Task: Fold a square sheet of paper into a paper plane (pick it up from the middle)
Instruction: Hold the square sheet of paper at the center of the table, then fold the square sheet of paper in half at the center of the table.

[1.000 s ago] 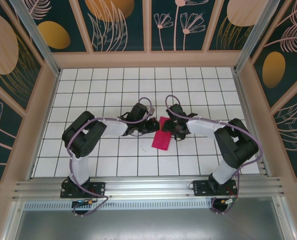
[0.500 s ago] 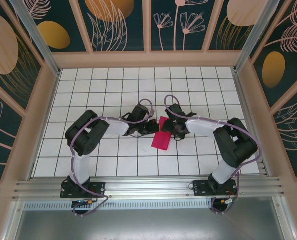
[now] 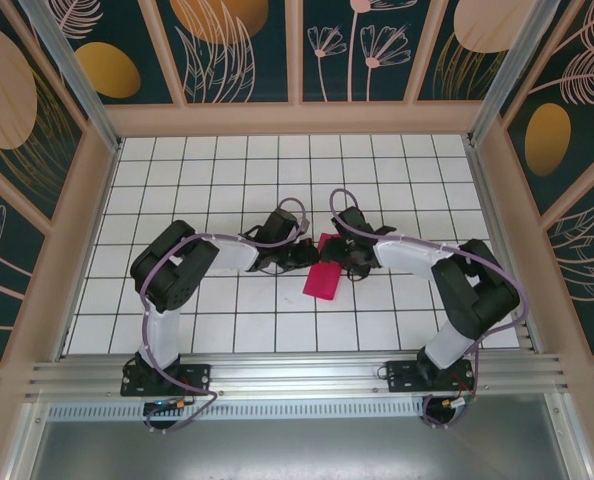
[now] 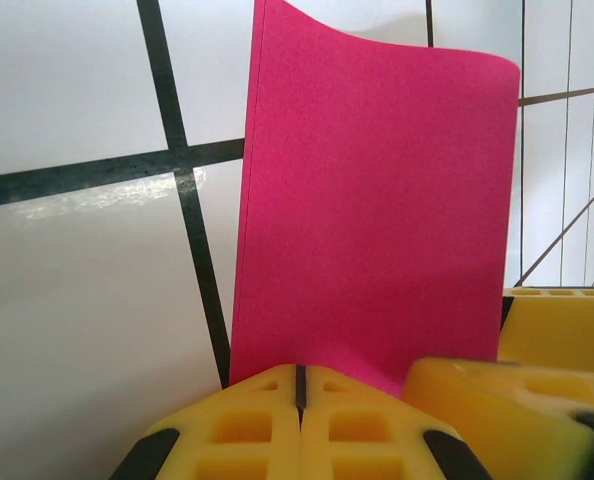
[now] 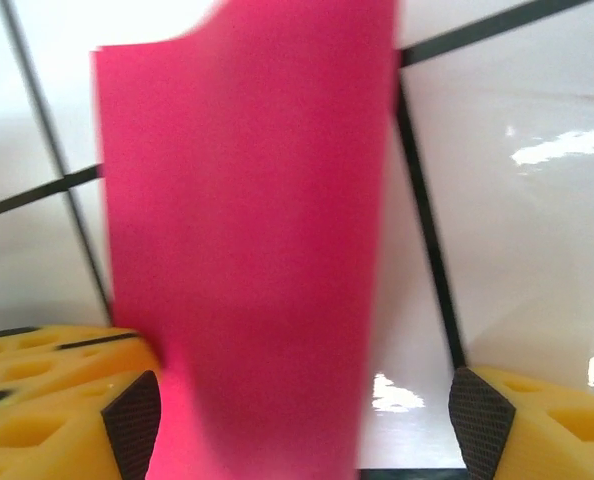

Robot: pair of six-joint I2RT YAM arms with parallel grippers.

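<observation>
The square sheet of paper (image 3: 323,279) is a magenta-pink folded rectangle in the middle of the tiled floor, its far end raised between the two grippers. In the left wrist view the sheet of paper (image 4: 377,200) rises from the tips of my left gripper (image 4: 299,382), which is shut on its edge. My left gripper (image 3: 310,256) meets the sheet from the left. My right gripper (image 3: 335,262) comes from the right and stands open. The sheet of paper (image 5: 247,250) lies blurred between the wide-apart jaws of my right gripper (image 5: 302,420). No paper plane shape shows.
White tiles with dark joints (image 3: 227,180) spread all round the sheet. Wooden walls (image 3: 297,118) with patterned panels fence the floor. A yellow finger of the right gripper (image 4: 537,330) sits close beside the left fingertips.
The right jaws have spread a little wider around the paper. The left arm's elbow shifted slightly right a second ago; the paper has stayed in place.
</observation>
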